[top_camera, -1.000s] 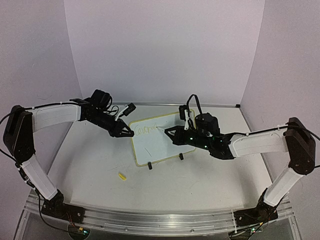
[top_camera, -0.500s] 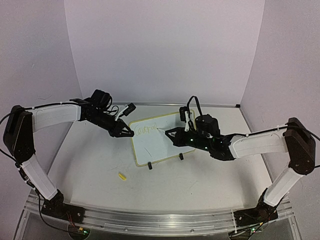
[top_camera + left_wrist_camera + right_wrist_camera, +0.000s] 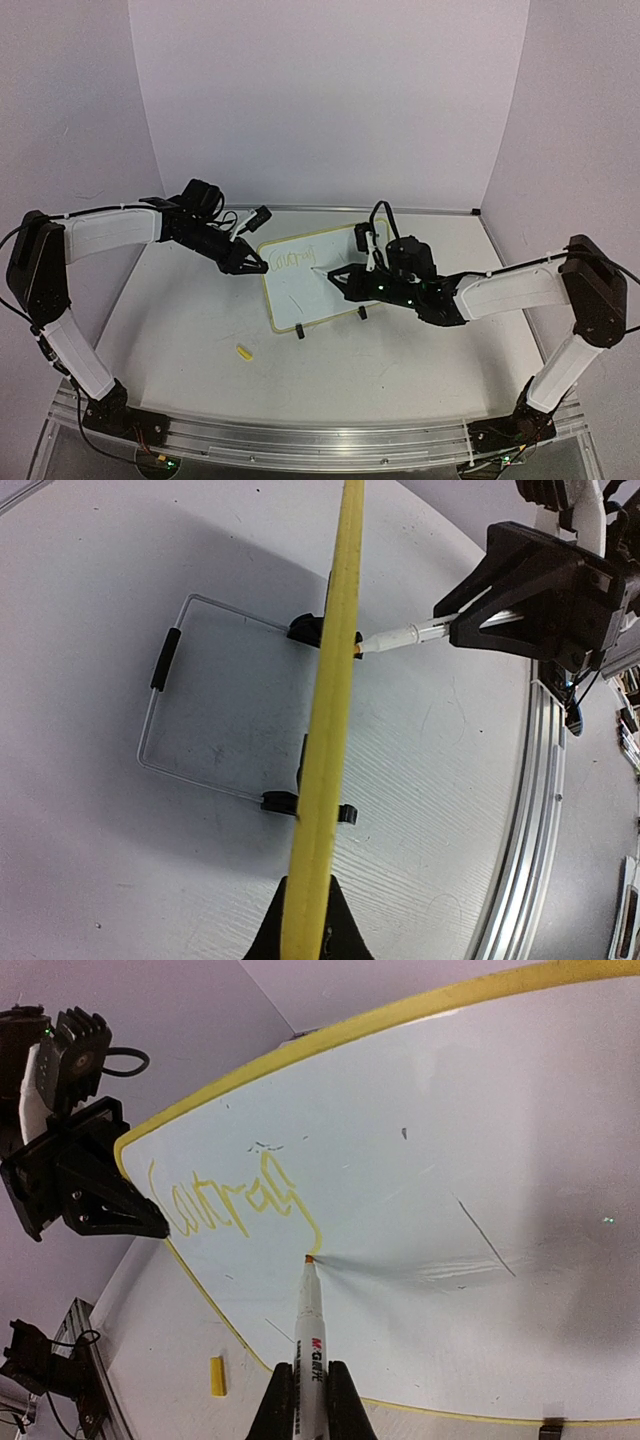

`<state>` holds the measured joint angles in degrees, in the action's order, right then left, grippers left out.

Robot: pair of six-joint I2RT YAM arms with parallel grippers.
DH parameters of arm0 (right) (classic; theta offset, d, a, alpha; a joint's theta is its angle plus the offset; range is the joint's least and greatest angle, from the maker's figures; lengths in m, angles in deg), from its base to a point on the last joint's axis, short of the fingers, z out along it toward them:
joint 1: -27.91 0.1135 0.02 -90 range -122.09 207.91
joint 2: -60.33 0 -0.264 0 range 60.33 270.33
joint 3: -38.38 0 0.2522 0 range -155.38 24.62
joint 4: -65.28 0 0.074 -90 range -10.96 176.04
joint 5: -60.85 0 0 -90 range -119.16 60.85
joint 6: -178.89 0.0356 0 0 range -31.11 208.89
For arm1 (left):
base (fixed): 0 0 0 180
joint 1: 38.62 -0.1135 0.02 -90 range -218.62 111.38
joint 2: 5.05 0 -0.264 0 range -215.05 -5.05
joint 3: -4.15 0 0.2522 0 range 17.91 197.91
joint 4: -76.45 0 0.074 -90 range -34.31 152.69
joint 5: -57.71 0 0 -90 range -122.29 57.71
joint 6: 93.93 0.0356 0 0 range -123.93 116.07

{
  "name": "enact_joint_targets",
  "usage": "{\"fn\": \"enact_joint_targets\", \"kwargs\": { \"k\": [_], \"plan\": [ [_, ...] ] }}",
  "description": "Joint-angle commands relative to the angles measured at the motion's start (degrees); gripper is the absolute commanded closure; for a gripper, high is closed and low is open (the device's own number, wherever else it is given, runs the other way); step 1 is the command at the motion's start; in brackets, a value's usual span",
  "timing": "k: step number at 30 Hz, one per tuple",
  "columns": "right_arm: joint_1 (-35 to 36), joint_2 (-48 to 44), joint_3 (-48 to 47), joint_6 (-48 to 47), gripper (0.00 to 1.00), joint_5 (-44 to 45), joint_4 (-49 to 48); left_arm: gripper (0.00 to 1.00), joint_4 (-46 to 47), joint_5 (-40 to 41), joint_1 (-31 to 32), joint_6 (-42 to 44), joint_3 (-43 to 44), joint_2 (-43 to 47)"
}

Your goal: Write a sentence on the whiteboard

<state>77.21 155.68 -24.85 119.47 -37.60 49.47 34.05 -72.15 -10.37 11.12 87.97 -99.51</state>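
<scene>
Overhead cam: the whiteboard [image 3: 300, 300] stands mid-table, tilted back. It has a glossy white face, a pale yellow rounded frame and 2 little black clip feet on the near edge. The left gripper [image 3: 250, 266] is pinched tight on the board's upper left corner. The right gripper [image 3: 342, 276] is clamped round a marker [image 3: 322, 269] whose tip touches the board face. A small yellow cap [image 3: 242, 351] lies on the table [image 3: 180, 330], well apart from the board. The handwriting [image 3: 290, 259] is way too faint to read from up here.

Left wrist cam: the board shows edge-on, just a smooth yellow strip. The fingers holding it are mostly cut off at the bottom. Behind it is a thin wire stand [image 3: 165, 660] with black sleeves.

Right wrist cam: the marker has a white barrel with "M&G" printed on it and smaller text I can't make out. The handwriting is 1 line of loopy yellow cursive near the corner, and honestly I can't tell the word. A few thin grey scuffs mark the face.
</scene>
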Motion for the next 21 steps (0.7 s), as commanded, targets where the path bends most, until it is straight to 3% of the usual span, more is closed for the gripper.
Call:
{"fn": "enact_joint_targets", "kwargs": {
  "k": [1, 13, 21],
  "plan": [
    [0.2, 1.51, -1.19, 1.0, 1.0, 0.45, -2.47, 1.0, -2.8, 6.89, 0.21, 2.51, 0.6, 0.19],
    [0.18, -4.29, 0.87, 1.42, 1.0, -0.92, -9.36, 1.0, -2.83, 7.08, 0.25, 2.58, 0.6, 0.35],
    [0.19, -6.82, 1.63, -0.45, 1.0, 5.53, -4.75, 1.0, -2.91, 7.05, 0.31, 2.57, 0.6, 0.29]
  ]
}}
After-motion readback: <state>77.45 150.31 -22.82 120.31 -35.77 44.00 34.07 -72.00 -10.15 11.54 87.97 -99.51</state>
